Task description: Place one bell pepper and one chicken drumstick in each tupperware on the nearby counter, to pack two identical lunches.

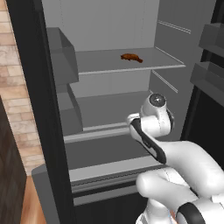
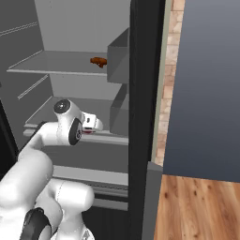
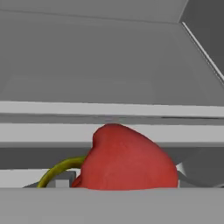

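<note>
Hand view, red bell pepper right against the pincer, low centre, grip cannot be told.

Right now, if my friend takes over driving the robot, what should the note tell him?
Gripper: reaching into the open fridge, right up against a red pepper. I cannot tell whether it has hold of it yet.
Things: a dark brown drumstick lies on the upper fridge shelf, untouched.
Done: the arm has got to the pepper; how much is packed cannot be judged from here.
Left: probably secure the pepper, carry it to a container on the counter, then fetch the drumstick and finish both lunches.
</note>
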